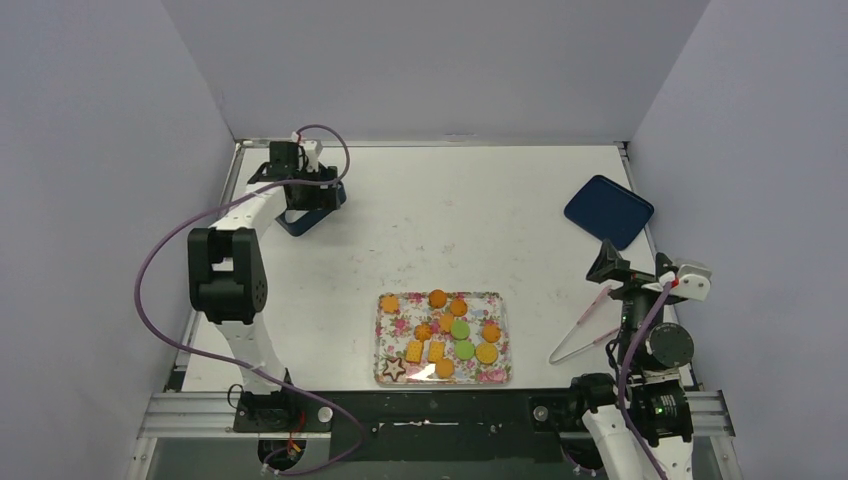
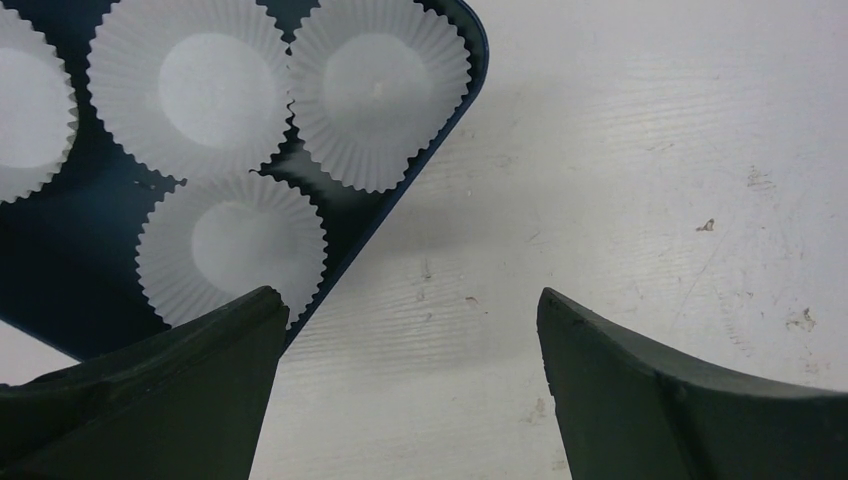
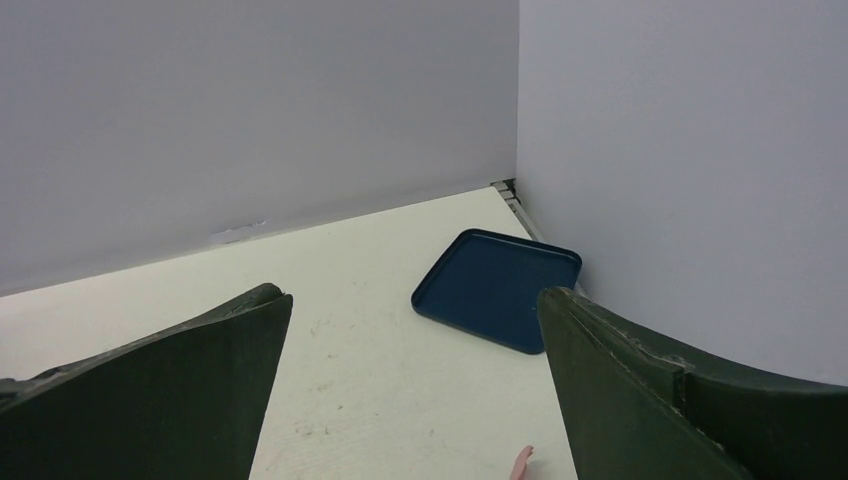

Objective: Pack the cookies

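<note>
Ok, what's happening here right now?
The left gripper hangs open and empty over the edge of the blue box of white paper cups, far left; the cups in view are empty. The right gripper is open, empty, near the pink tongs. The cookies sit on the floral tray; the blue lid lies far right.

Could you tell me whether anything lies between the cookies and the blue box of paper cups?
Nothing visible does: only bare table separates the cookies on the floral tray from the blue box. The open left gripper hovers at its edge; pink tongs and blue lid lie off to the right.
</note>
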Robot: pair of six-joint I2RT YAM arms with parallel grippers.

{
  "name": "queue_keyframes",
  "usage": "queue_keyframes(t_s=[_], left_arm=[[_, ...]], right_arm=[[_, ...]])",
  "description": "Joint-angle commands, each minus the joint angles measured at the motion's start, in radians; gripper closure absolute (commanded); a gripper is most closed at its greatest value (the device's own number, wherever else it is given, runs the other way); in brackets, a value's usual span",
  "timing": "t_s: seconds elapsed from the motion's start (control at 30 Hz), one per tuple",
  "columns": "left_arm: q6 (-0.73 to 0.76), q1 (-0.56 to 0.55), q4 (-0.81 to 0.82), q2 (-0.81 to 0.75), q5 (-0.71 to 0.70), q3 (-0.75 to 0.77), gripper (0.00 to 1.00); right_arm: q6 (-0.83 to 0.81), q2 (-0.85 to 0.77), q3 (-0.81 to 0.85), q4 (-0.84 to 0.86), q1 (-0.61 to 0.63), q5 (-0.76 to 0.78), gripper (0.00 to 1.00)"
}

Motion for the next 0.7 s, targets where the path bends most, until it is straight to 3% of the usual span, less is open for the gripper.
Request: queue_keyframes(t_s=[0.0, 0.33, 0.67], left_arm=[[0.023, -0.007, 0.014, 0.023, 0.045, 0.054, 0.07], [0.037, -0.02, 0.021, 0.07, 0.103, 0.047, 0.11], [0.082, -0.19, -0.021, -0.036, 0.022, -0.016, 0.11]], right_arm=[[-0.015, 0.037, 0.008, 0.04, -0.004, -0.02, 0.0], [-0.012, 0.034, 0.007, 0.04, -0.003, -0.021, 0.0], [-0.008, 0.005, 0.007, 0.038, -0.003, -0.016, 0.0]])
